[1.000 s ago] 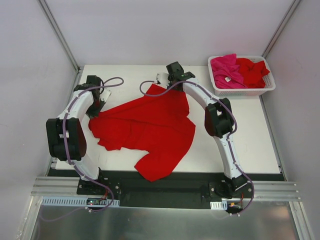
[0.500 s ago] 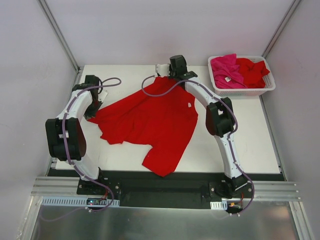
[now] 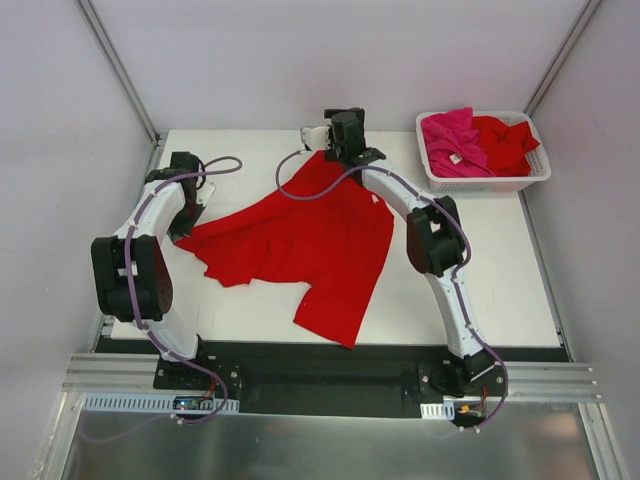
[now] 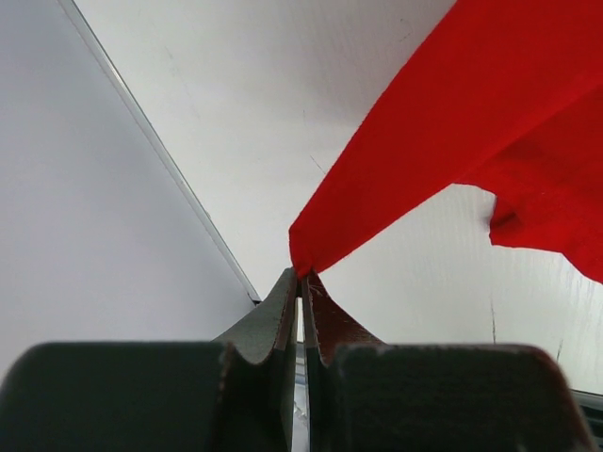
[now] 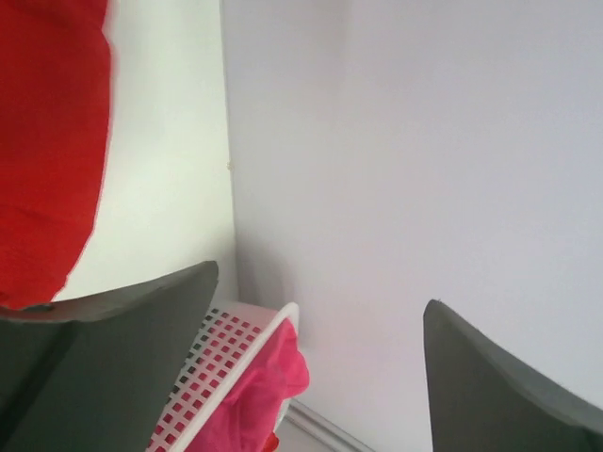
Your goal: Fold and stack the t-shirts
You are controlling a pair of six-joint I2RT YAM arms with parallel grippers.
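A bright red t-shirt (image 3: pixel 300 240) lies spread and rumpled across the middle of the table. My left gripper (image 3: pixel 186 218) is at its left corner; in the left wrist view the gripper (image 4: pixel 303 278) is shut on a pinch of the red cloth (image 4: pixel 452 141), which stretches away taut. My right gripper (image 3: pixel 340 125) hovers at the shirt's far edge. In the right wrist view it (image 5: pixel 320 287) is open with nothing between its fingers, and the red shirt (image 5: pixel 47 141) lies off to the left. A magenta-pink t-shirt (image 3: pixel 450 135) and another red one (image 3: pixel 505 140) sit in the basket.
The white slotted basket (image 3: pixel 485 182) stands at the table's far right corner; its rim (image 5: pixel 226 363) shows in the right wrist view. Pale enclosure walls ring the table on the left, back and right. Both arm bases are bolted at the near edge.
My right gripper has opened and let go of the shirt's far edge, drifting left and farther back. The shirt has settled flatter, its near sleeve shifted right. The left gripper stays shut on the corner.
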